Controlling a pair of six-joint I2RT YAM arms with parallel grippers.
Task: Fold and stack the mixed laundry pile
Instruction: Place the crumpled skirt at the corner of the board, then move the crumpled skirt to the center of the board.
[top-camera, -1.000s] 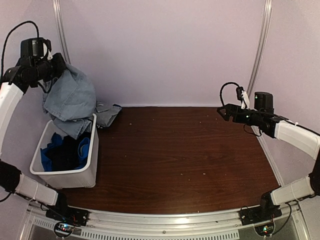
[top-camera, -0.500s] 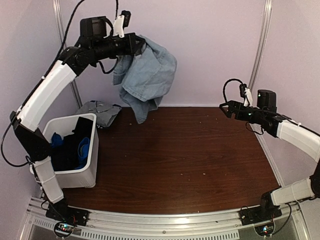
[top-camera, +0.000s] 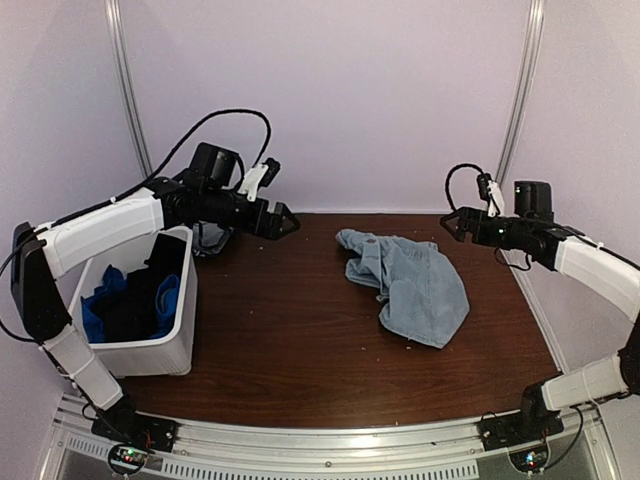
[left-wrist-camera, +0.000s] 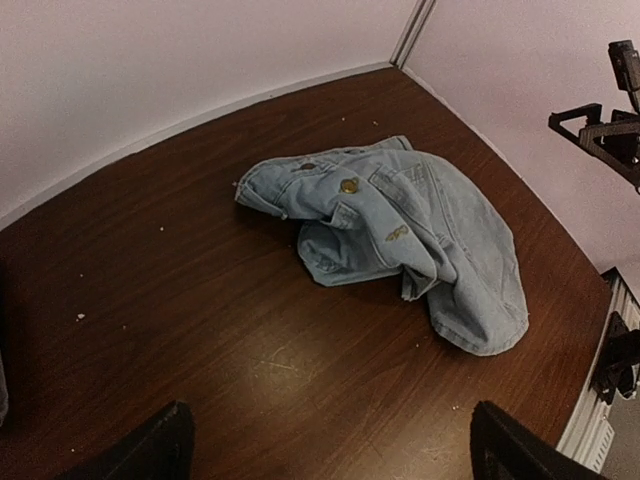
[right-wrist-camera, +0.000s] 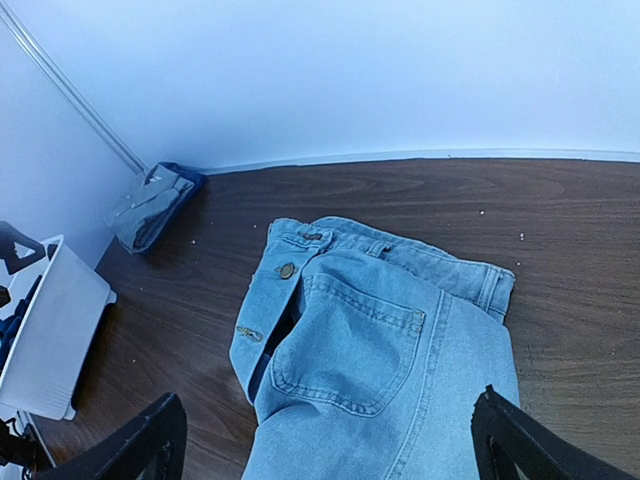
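A faded light-blue denim garment (top-camera: 408, 285) lies crumpled on the brown table, right of centre, with a back pocket (right-wrist-camera: 350, 345) and metal buttons showing. My left gripper (top-camera: 283, 224) hangs open to its left, over bare wood, nothing between its fingers (left-wrist-camera: 330, 445). My right gripper (top-camera: 455, 222) is open too, above the table's far right and apart from the denim (right-wrist-camera: 325, 440). Black cloth (top-camera: 135, 305) and royal-blue fabric (top-camera: 98, 310) fill the white bin. A pale grey-blue piece (top-camera: 210, 238) lies folded behind the bin.
The white plastic bin (top-camera: 130, 355) stands at the table's left edge, under my left arm. Purple walls close the back and sides. Bare wood runs between the bin and the denim and along the front edge.
My left arm swung the denim from high on the left toward the middle, then let go. The denim dropped onto the table and the left gripper opened and came down. The right arm barely moved.
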